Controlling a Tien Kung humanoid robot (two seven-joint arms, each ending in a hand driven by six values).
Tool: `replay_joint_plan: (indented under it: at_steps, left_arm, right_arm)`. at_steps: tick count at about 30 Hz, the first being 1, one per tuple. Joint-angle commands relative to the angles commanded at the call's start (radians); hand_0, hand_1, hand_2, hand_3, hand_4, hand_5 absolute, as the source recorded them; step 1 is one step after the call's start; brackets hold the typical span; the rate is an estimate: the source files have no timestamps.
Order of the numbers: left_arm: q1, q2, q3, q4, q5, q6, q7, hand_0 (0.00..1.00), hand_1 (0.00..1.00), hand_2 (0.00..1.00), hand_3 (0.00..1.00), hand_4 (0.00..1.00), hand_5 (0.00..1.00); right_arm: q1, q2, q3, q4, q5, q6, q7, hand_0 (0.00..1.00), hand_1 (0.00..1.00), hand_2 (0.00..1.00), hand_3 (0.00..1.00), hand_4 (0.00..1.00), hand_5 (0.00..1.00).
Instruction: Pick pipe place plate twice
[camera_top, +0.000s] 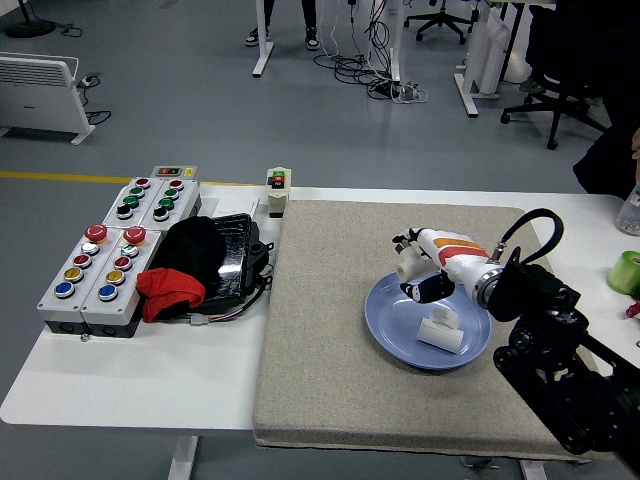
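pipe (409, 268) short, axis unclear | gripped by right robot hand (424, 264) | above plate (385, 310)

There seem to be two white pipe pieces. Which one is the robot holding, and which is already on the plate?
The right hand holds the pipe piece above the blue plate's far rim. The other pipe piece lies flat inside the plate, untouched.

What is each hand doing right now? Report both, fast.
Left hand: not in view.
Right hand: closed on a white pipe piece, over the blue plate.
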Motion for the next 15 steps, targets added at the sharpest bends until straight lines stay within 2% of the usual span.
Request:
replay_joint_plan:
  at_steps: [1,3,6,7,12,13,15]
  left_arm:
    - [0.0,0.0,0.0,0.0,0.0,0.0,0.0,0.698,0.688,0.716,0.665,0.35,0.998]
    - [0.001,0.0,0.001,0.0,0.0,0.002,0.0,0.698,0.688,0.716,0.665,0.35,0.998]
    - [0.001,0.0,0.005,0.0,-0.004,0.002,-0.001,0.698,0.688,0.716,0.665,0.35,0.998]
    - [0.0,0.0,0.008,0.001,-0.006,0.002,-0.001,0.699,0.688,0.716,0.665,0.35,0.998]
    - [0.001,0.0,0.01,0.001,-0.008,0.002,-0.001,0.699,0.688,0.716,0.665,0.35,0.998]
    - [0.002,0.0,0.009,0.0,-0.007,0.003,-0.001,0.698,0.688,0.717,0.665,0.35,0.998]
    - [0.002,0.0,0.007,0.0,-0.005,0.003,0.0,0.698,0.688,0.717,0.665,0.35,0.998]
  right_arm:
    - [0.004,0.008,-0.011,-0.02,-0.009,0.008,0.001,0.645,0.71,0.833,0.841,0.699,0.287]
    - [0.011,0.024,-0.027,-0.055,-0.025,0.036,-0.007,0.645,0.71,0.833,0.841,0.699,0.287]
    - [0.015,0.038,-0.038,-0.094,-0.027,0.034,0.01,0.645,0.71,0.833,0.841,0.699,0.287]
    - [0.014,0.039,-0.039,-0.101,-0.026,0.031,0.014,0.933,0.888,0.998,0.998,0.747,0.282]
    - [0.011,0.035,-0.038,-0.099,-0.019,0.005,0.036,0.933,0.888,0.998,0.998,0.747,0.282]
    - [0.011,0.034,-0.037,-0.096,-0.017,0.002,0.04,0.998,0.939,0.998,0.998,0.788,0.292]
    - [0.01,0.031,-0.035,-0.089,-0.014,0.005,0.042,0.998,0.939,0.998,0.998,0.788,0.292]
